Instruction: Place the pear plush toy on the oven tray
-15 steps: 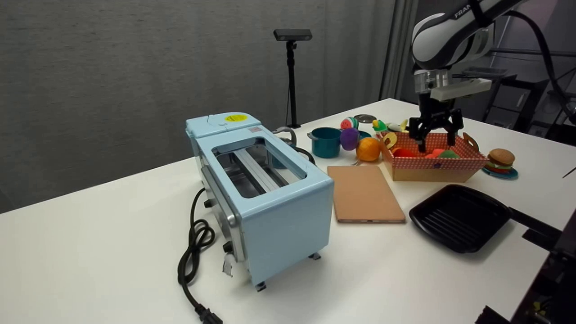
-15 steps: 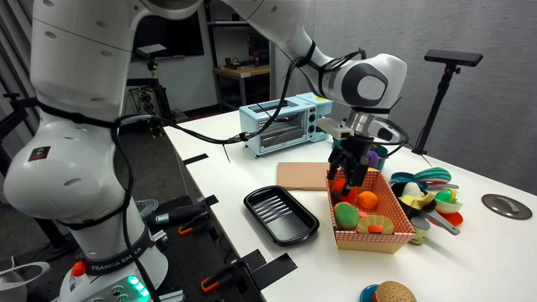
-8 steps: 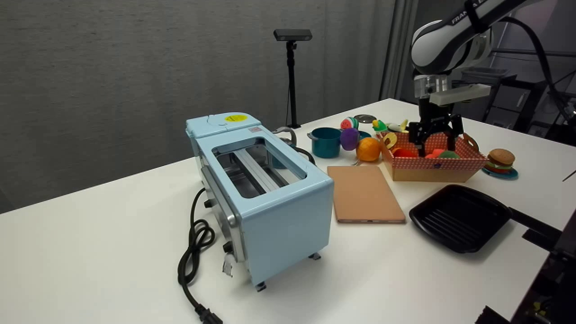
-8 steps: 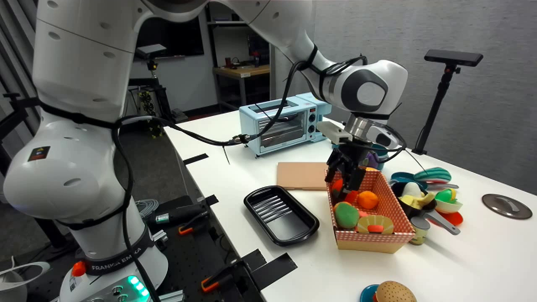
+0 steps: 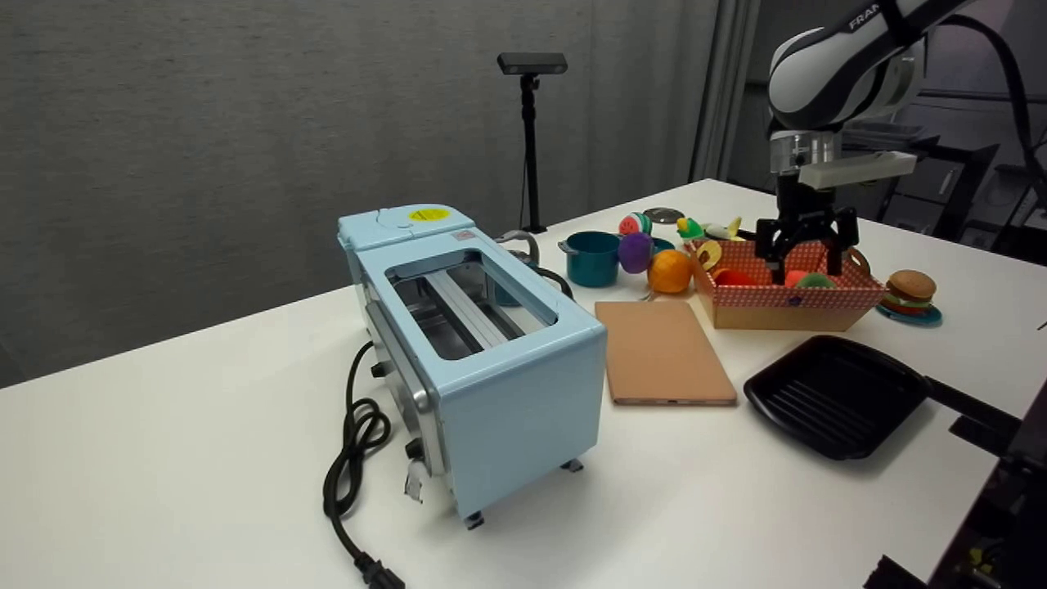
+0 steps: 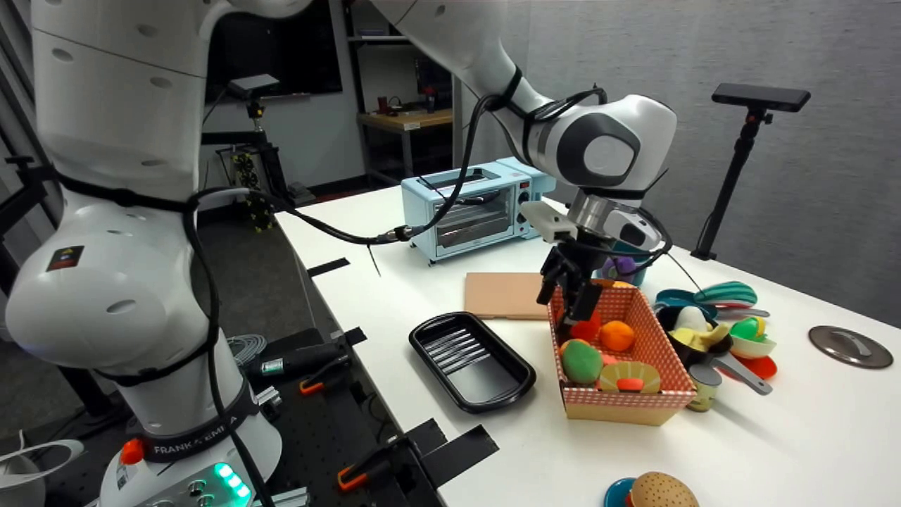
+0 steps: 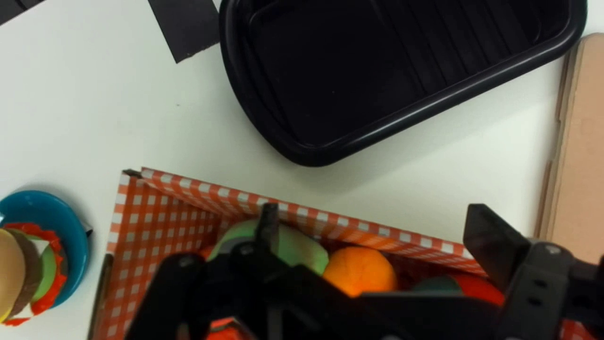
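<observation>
The pear plush toy [image 6: 582, 361], green and rounded, lies inside a check-lined basket, at the end nearest the burger. My gripper [image 6: 559, 310] hangs over that basket, nearer the toaster end than the pear toy. In the wrist view the jaws stand wide apart with nothing held, and a finger [image 7: 269, 226] crosses in front of the pear plush toy [image 7: 302, 250], hiding part of it. Beside the basket the black oven tray [image 6: 486, 373] rests on the table, bare inside. It also fills the top of the wrist view as a dark oven tray [image 7: 330, 71].
The basket [image 5: 777, 317] has raised walls and also holds an orange toy [image 6: 617, 336] and a red toy [image 6: 588, 327]. A brown board [image 5: 667, 352] lies beside the tray. Around them are a toy burger [image 5: 909, 286], a blue toaster oven [image 5: 523, 409] and a teal pot [image 5: 593, 258].
My gripper dipped slightly, then rose a little and shifted sideways above the basket, toward the tray side. It stayed open throughout. Toys, basket and tray have not moved.
</observation>
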Controlling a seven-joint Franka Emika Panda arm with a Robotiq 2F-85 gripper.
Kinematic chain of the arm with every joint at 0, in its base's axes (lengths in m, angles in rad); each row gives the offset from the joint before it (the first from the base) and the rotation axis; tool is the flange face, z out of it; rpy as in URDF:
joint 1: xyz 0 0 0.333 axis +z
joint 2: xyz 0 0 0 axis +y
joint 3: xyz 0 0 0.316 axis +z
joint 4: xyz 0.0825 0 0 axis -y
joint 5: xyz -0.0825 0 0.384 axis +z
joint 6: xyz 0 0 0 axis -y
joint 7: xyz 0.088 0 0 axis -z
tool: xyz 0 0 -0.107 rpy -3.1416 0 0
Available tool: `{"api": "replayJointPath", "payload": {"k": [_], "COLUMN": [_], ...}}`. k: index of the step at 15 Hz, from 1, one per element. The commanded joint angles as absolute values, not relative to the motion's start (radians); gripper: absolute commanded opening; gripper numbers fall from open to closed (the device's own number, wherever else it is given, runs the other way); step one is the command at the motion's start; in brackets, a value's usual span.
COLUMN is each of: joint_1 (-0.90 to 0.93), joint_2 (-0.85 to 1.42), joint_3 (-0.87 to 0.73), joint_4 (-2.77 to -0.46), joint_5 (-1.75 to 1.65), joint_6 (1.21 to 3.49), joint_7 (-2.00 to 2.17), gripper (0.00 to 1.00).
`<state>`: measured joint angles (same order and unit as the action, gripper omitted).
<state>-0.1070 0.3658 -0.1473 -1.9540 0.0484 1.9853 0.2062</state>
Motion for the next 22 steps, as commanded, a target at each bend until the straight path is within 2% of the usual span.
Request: {"api": "replayJointPath", "payload": {"k": [1,22], "joint_1": [-0.132,-0.088], "joint_2": [0.264,0.301], "joint_3": [-0.162,-0.090], "joint_4": [-2.065,-1.928], "joint_5": [0.069,0.112], "joint_6": [2.023,2.006], "joint_7": [0.206,0.211], "gripper": [1.00,1.00]}}
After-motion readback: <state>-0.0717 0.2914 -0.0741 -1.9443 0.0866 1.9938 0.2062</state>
